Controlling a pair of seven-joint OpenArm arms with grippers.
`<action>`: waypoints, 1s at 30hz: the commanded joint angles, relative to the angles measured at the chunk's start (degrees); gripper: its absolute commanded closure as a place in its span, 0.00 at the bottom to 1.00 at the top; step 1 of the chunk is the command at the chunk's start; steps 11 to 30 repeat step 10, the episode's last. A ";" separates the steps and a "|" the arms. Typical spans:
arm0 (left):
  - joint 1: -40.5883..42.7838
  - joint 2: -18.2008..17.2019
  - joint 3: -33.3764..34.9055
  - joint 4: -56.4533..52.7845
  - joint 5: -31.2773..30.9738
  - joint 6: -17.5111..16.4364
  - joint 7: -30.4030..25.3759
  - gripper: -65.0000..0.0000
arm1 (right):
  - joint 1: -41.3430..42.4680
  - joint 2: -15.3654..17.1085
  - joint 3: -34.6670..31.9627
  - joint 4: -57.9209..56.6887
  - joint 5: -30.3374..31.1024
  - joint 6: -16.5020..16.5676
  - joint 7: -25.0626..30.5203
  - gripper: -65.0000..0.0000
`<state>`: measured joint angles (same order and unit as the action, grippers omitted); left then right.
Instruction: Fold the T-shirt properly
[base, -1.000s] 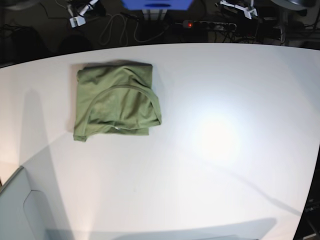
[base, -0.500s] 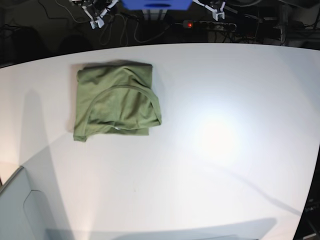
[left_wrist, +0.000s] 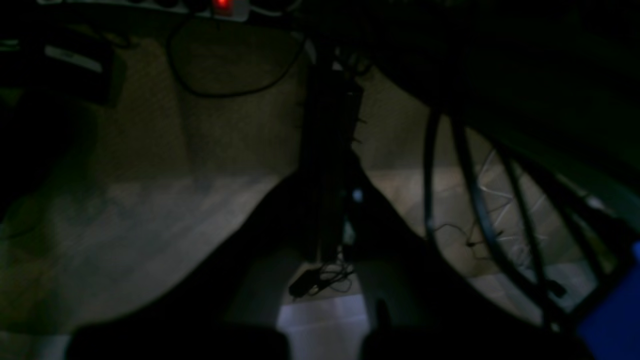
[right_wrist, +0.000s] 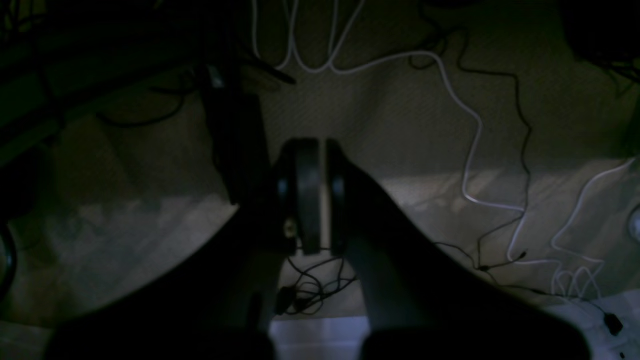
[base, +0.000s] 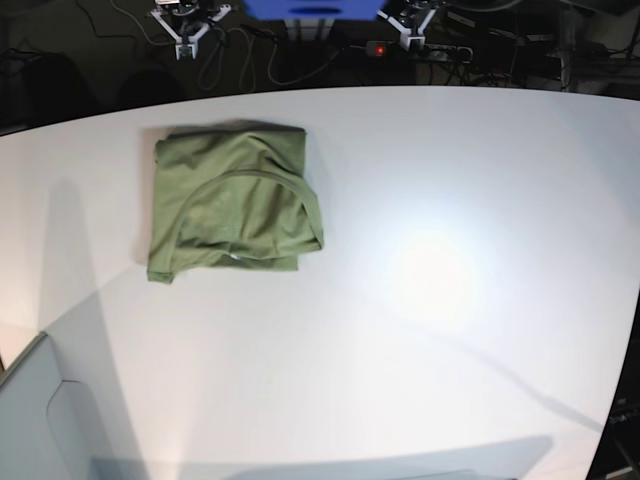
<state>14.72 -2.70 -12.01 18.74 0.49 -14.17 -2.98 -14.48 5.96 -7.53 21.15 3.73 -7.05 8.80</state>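
So we've got the T-shirt (base: 233, 203) sitting folded into a compact olive bundle on the white worktop (base: 450, 250), well away from both hands and touching neither. It looks done to us, if not neat: edges uneven, neckline band curving across the top layer, a corner sticking out at the front left. Our right hand (right_wrist: 316, 197) is clamped closed on nothing, pads pressed together, looking down at floor cables beyond the worktop's far edge. Our left hand (left_wrist: 330, 200) is too dark to read well, but it seems closed and empty too. Both are staying back there, still lowering and coming inward, probably because nothing's left to grab and it keeps the shirt undisturbed.
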 joint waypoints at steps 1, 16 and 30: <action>0.80 -0.25 0.10 0.11 0.26 -0.29 -0.05 1.00 | -0.42 0.24 0.01 0.17 0.27 -0.64 0.39 1.00; -0.08 -0.16 0.10 -0.06 0.08 -0.29 0.04 1.00 | 2.04 -0.29 0.10 -5.81 0.27 -0.64 1.00 1.00; -0.08 -0.16 0.10 -0.06 0.08 -0.29 0.04 1.00 | 2.04 -0.29 0.10 -5.81 0.27 -0.64 1.00 1.00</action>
